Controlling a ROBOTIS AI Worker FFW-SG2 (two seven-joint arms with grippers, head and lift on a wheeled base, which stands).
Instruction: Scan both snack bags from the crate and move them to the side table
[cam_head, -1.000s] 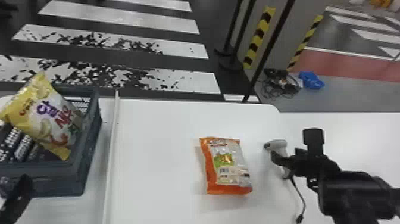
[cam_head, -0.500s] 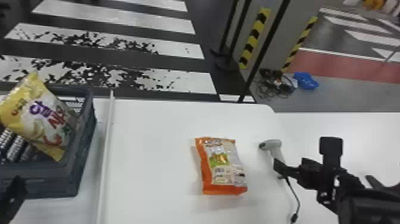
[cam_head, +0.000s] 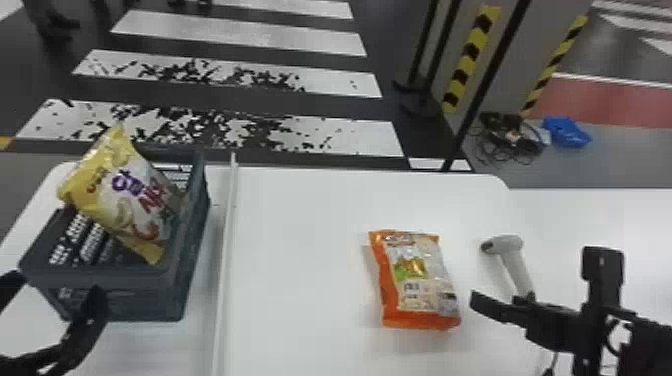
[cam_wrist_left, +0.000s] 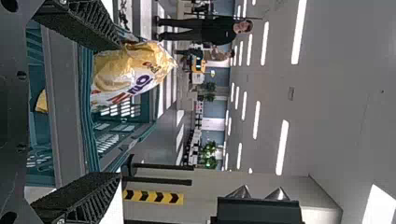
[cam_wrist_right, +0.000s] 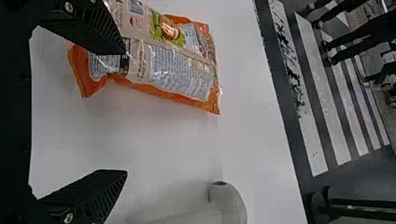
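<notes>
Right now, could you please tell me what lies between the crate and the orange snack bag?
In the head view, a thin white strip and bare white tabletop lie between them.

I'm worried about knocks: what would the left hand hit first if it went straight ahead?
Probably the near wall of the crate, though whether the left hand would pass over its rim is unclear.

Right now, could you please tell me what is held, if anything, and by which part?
Nothing is held; the left gripper and right gripper are both open.
</notes>
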